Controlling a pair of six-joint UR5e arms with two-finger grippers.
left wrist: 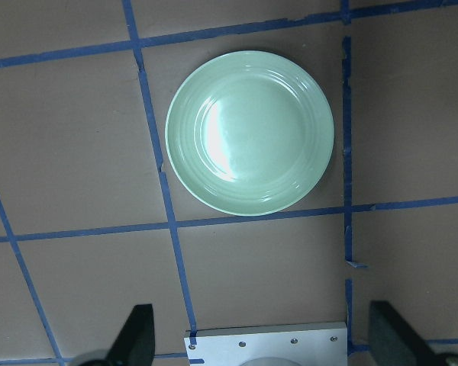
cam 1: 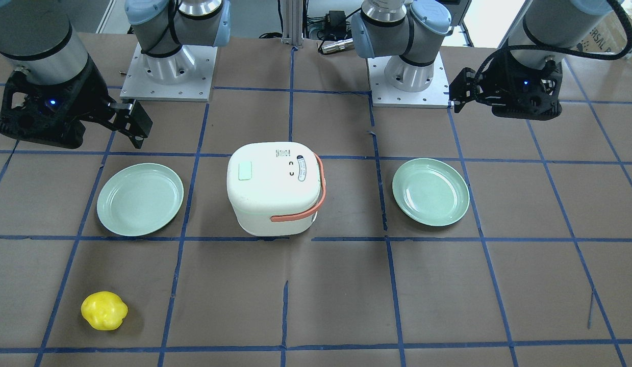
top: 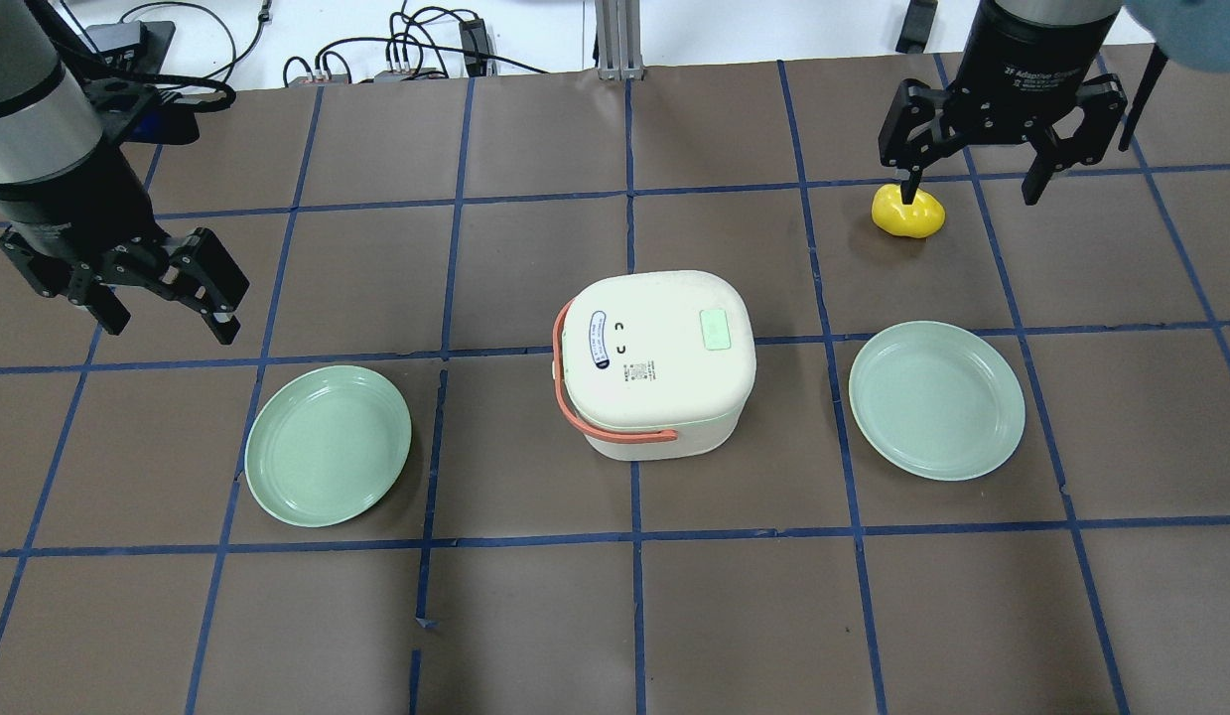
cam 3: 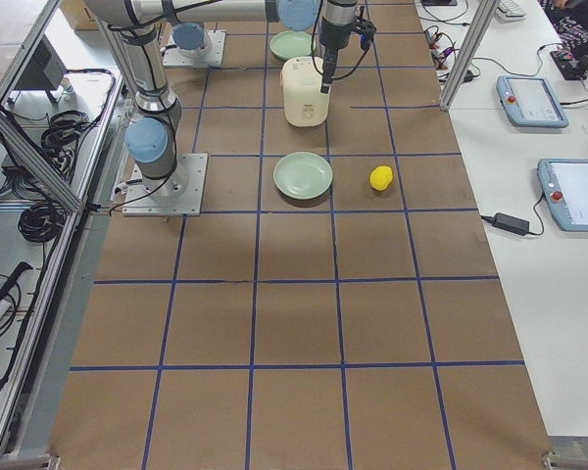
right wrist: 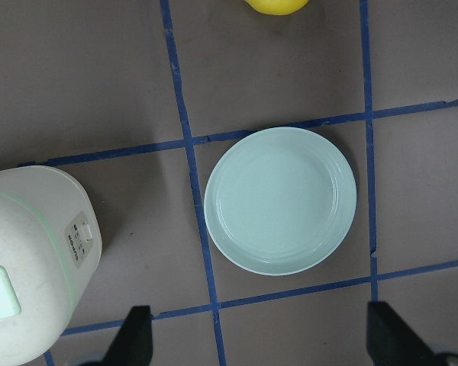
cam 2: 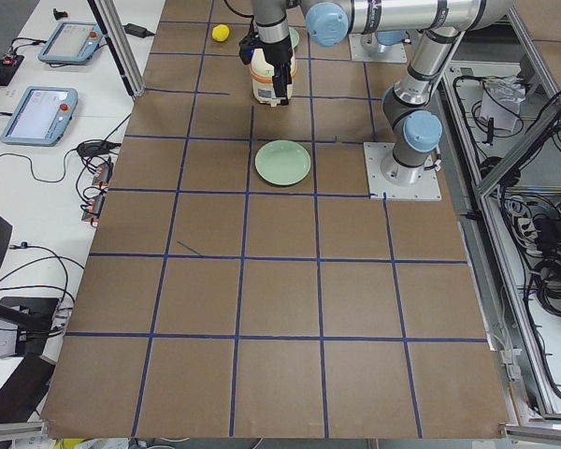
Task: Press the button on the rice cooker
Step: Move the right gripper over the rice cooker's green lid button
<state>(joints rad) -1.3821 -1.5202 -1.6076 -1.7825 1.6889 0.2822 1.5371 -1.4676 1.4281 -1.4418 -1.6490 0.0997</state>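
Item under inspection: one rice cooker (top: 664, 357), standing upright at the middle of the table (top: 535, 616), between the two plates and touching neither. The body is cream-white with rounded corners, and the lid is closed. One pale green button (top: 714, 329), square in shape, sits in the lid top toward the robot's right. An oval label and small print occupy the lid's other half. One orange handle (top: 585, 417) is folded down around the cooker's side toward the robot's left and its near edge. The right wrist view shows a small marked panel on the side wall; its detail is too small to read.

Count:
- Rice cookers: one.
- Light green plates: two, a left plate (top: 328, 445) and a right plate (top: 936, 399), both with nothing on them.
- Yellow object (top: 908, 213): one, lumpy, on the far right of the table.

The left gripper (top: 168, 310) has its fingers spread wide and holds nothing. The right gripper (top: 970, 184) is likewise spread and holds nothing. Both hang well apart from the cooker.
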